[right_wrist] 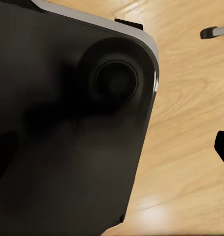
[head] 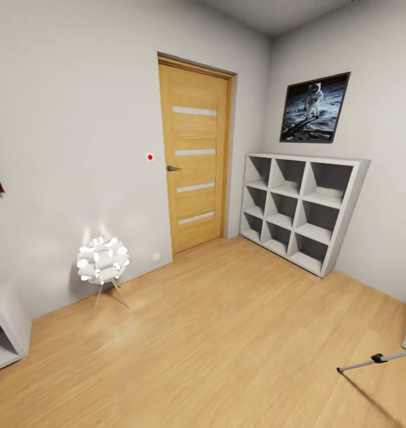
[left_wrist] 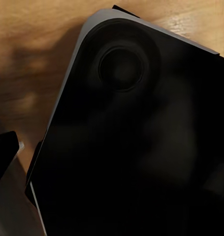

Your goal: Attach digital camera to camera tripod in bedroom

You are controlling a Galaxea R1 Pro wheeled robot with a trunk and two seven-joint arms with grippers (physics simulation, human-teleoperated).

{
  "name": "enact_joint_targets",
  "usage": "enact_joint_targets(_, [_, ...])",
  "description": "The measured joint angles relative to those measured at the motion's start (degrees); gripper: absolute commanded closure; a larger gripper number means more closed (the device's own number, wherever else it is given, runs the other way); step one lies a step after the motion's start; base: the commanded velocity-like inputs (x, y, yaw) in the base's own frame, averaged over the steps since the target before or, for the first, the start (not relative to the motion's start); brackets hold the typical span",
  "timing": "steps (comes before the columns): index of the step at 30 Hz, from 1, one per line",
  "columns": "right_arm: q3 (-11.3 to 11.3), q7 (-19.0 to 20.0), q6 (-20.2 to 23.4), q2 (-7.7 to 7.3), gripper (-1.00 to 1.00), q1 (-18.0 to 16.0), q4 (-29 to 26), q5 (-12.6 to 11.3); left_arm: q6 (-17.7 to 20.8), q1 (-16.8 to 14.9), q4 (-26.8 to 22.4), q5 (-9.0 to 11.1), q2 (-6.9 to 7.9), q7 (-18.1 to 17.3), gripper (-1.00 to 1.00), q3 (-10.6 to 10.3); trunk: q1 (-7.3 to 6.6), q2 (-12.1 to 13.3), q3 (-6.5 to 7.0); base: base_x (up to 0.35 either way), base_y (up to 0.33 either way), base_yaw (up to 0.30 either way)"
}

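Tripod leg (head: 378,358) slants low, foot toward the left.

Head view: evenly and brightly lit, sharp throughout, with wide-angle distortion tilting the door (head: 195,156) and cube shelves (head: 299,210) near the edges. Glowing white floor lamp (head: 103,260) casting a pale halo on the wall (head: 72,119) and a soft sheen on the plank floor (head: 226,333). Wrist views: dim, dominated by a dark, blurred robot base (left_wrist: 136,147); faint glare spot on the wood (right_wrist: 151,209).
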Motion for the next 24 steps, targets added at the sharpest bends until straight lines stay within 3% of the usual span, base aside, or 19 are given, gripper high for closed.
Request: enact_joint_targets(24, [0.0,0.02,0.09,0.17,-1.0,0.0,0.04,-0.16,-0.05,-0.01,-0.01,0.42,0.0,0.0,-1.0,0.45,0.0,0.0,0.0,0.0,0.0,-0.279])
